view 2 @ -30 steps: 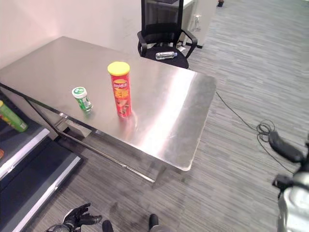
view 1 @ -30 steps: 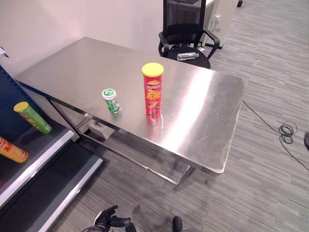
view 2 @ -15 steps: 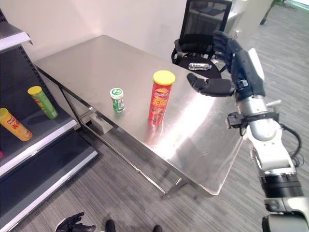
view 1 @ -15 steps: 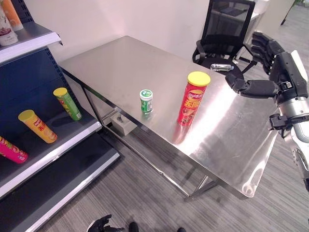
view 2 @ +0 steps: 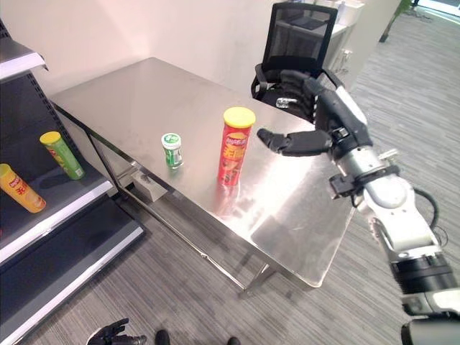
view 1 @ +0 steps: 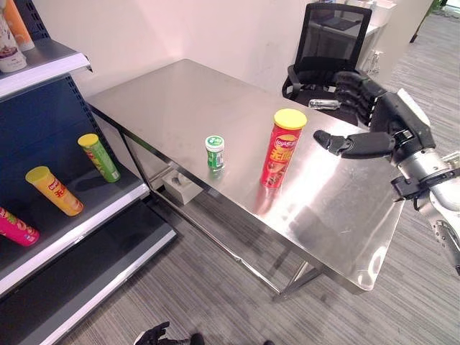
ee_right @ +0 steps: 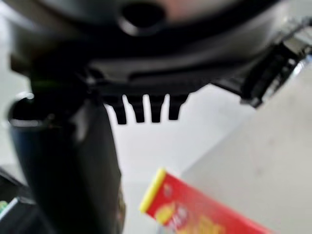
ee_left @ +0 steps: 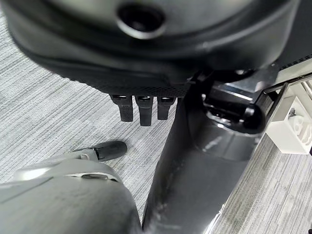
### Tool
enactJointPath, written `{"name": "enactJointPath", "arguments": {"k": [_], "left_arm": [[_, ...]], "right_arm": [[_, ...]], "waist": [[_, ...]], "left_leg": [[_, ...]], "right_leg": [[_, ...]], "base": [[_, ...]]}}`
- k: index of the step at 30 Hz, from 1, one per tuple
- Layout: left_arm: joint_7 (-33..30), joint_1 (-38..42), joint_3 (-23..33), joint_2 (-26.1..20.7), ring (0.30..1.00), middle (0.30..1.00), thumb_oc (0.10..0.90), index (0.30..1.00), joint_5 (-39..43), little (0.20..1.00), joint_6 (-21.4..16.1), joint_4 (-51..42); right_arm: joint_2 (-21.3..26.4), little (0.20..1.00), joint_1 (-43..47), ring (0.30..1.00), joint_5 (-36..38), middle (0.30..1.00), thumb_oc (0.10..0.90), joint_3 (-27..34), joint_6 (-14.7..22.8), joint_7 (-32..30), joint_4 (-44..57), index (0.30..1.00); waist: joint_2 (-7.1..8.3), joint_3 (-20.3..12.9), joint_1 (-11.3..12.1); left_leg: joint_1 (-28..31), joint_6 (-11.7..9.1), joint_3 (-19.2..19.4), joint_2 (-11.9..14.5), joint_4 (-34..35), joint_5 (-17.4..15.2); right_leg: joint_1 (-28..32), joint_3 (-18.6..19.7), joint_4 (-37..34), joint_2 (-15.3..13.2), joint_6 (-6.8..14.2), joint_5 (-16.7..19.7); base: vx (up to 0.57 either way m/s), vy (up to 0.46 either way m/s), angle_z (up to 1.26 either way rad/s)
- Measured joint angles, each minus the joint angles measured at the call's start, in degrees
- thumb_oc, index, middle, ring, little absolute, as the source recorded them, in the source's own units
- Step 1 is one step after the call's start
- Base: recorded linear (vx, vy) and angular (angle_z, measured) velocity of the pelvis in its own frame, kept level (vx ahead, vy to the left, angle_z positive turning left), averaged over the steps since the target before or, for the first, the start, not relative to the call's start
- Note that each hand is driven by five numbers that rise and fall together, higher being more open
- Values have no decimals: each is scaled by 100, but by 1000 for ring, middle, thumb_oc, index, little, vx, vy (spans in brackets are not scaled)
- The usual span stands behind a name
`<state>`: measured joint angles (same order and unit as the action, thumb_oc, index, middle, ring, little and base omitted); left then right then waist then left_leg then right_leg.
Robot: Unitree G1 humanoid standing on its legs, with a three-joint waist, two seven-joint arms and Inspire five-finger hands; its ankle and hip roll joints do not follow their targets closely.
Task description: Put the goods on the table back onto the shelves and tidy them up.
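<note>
A tall red crisp can with a yellow lid (view 1: 282, 147) stands upright near the middle of the steel table (view 1: 180, 93). A small green-and-white bottle (view 1: 214, 152) stands to its left. My right hand (view 1: 370, 122) hovers open above the table, just right of the red can, thumb pointing at it and not touching. The right wrist view shows the red can (ee_right: 195, 214) past the straight fingers (ee_right: 146, 109). My left hand (view 1: 152, 335) hangs low by the floor, its fingers (ee_left: 140, 108) relaxed and holding nothing.
A dark shelf unit (view 1: 79, 215) stands on the left with a green can (view 1: 99, 157), a yellow can (view 1: 53, 190) and a pink can (view 1: 16, 227) standing on it. A black office chair (view 1: 327, 54) holding a bottle (view 1: 325, 104) stands behind the table. Under the table sits a pale box (view 1: 180, 188).
My right hand has come up and moved left, closer to the red can. The camera has shifted slightly; the goods on the table have not moved.
</note>
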<state>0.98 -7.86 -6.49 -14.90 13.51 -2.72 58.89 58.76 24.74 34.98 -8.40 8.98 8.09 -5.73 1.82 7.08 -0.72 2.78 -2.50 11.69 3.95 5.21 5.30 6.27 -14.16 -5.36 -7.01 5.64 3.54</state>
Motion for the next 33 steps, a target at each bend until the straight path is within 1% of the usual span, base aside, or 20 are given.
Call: {"name": "enactJointPath", "arguments": {"k": [4, 7, 8, 13, 15, 23, 25, 30, 32, 33], "left_arm": [[0, -5, 3, -1, 900, 900, 800, 900, 0, 900, -1, 0], [0, -10, 25, 0, 900, 900, 800, 900, -2, 900, -3, 18], [0, -4, 26, -1, 900, 900, 800, 900, -2, 900, -3, 26], [-4, 3, 35, 0, 900, 900, 800, 900, -2, 900, -15, 21], [-7, 12, 35, -1, 900, 900, 800, 900, -2, 900, -16, 25], [-15, 14, 34, 1, 900, 900, 800, 900, 0, 900, -27, 38], [-22, 19, 49, 1, 900, 900, 800, 900, 1, 900, -78, 86], [-26, 22, 48, 1, 900, 900, 800, 900, 1, 900, -88, 98], [-34, 46, 46, 1, 900, 900, 800, 900, 3, 900, -91, 128], [-37, 46, 49, 1, 900, 900, 800, 900, 3, 900, -91, 136]], "right_arm": [[1, 900, 13, 900, -103, 900, 800, -75, -16, 41, 0, 900], [21, 900, 185, 900, -345, 900, 800, -316, -48, 41, -8, 900], [34, 900, 238, 900, -495, 900, 800, -363, -61, 36, -9, 900], [34, 900, 316, 900, -762, 900, 800, -422, -68, 14, -42, 900], [33, 900, 400, 900, -817, 900, 800, -527, -92, 0, -71, 900], [24, 900, 492, 900, -979, 900, 800, -667, -102, -104, -270, 900], [24, 900, 555, 900, -1005, 900, 800, -733, -152, -115, -467, 900], [24, 900, 570, 900, -1135, 900, 800, -757, -216, -225, -527, 900], [22, 900, 822, 900, -1195, 900, 800, -972, -221, -236, -737, 900], [6, 900, 836, 900, -1194, 900, 800, -971, -222, -241, -739, 900]], "waist": [[-2, -2, 4], [-18, -17, 1], [-22, -25, -3], [-28, -30, 13], [-30, -32, 9], [-74, -59, 160], [-74, -59, 161], [-76, -60, 175], [-76, -61, 173], [-77, -61, 178]], "left_leg": [[-15, -2, -39, -1, 3, 4], [-20, -4, -55, 0, 4, 8], [-51, -11, -131, -4, 3, 23], [-130, -8, -259, -14, 0, 70], [-139, -4, -269, -15, 0, 80], [-146, -7, -289, -16, 6, 85], [-151, -7, -296, -17, 2, 89], [-164, -5, -311, -17, 2, 92], [-175, -10, -332, -17, 3, 95], [-187, -9, -352, -18, 2, 104]], "right_leg": [[8, -48, 0, 1, -4, -3], [13, -65, -1, 1, -4, -4], [19, -141, 0, 1, -7, -7], [23, -281, 0, 2, -9, -12], [19, -289, 0, 2, -9, -12], [26, -306, -1, 4, -9, -14], [25, -314, -1, 4, -8, -14], [21, -332, -1, 6, -7, -19], [21, -350, -1, 7, -7, -20], [21, -370, -1, 8, -7, -20]], "base": [[2, -16, 5], [-1, -8, 4], [-4, -19, 18], [-4, -17, 15], [-4, -13, 7], [0, 0, 0], [0, 0, 0], [0, 0, 0], [4, -17, 5], [1, -18, 11]]}}
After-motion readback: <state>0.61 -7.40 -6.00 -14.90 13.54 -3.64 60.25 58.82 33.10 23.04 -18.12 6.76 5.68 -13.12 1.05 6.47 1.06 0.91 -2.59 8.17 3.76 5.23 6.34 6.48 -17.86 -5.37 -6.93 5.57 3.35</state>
